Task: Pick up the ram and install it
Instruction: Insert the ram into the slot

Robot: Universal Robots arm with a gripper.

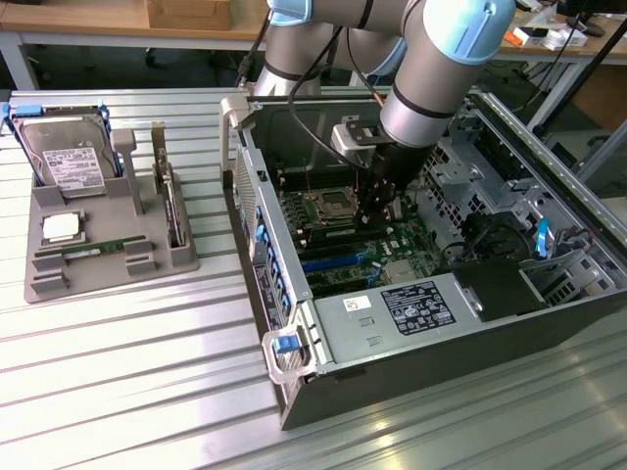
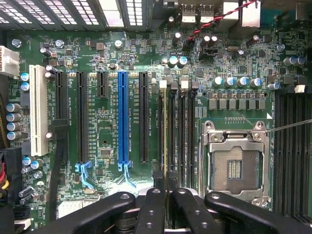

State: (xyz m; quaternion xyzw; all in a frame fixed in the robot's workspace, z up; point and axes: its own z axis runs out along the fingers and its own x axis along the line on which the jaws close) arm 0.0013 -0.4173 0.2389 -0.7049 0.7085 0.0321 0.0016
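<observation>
End effector (image 2: 163, 183): from here I see black, matte fingers (image 2: 157, 204) drawn in close together, pinching the top edge of a thin upright stick.
Ram (image 2: 165, 131): I read it as the narrow board seen edge-on, a pale green sliver standing in one of the long black memory slots, held between the fingertips.
Memory slots (image 2: 183, 131): parallel dark plastic channels with white end clips, just beside the ram.
Processor socket (image 2: 235, 165): square, bright metal frame, open, a grid of fine contacts inside, near the slots.
Motherboard (image 2: 105, 131): glossy green, studded with silver-topped capacitors; one blue expansion slot (image 2: 123, 117) among black ones, a white slot (image 2: 38, 112) further off.
Computer case (image 1: 392, 343): grey sheet-metal box lying open on its side, I see the arm (image 1: 431, 88) reaching down into it.
Bench (image 1: 118, 392): ribbed aluminium, long shiny grooves.
Grey holder (image 1: 108, 245): moulded matte tray at the exterior view's left, well apart from the case.
Second green stick (image 1: 93, 251): standing on its long edge in the holder.
Silver chip (image 1: 61, 227): square, resting in the holder.
Hard drive (image 1: 69, 162): grey slab with a white label, at the holder's far end.
</observation>
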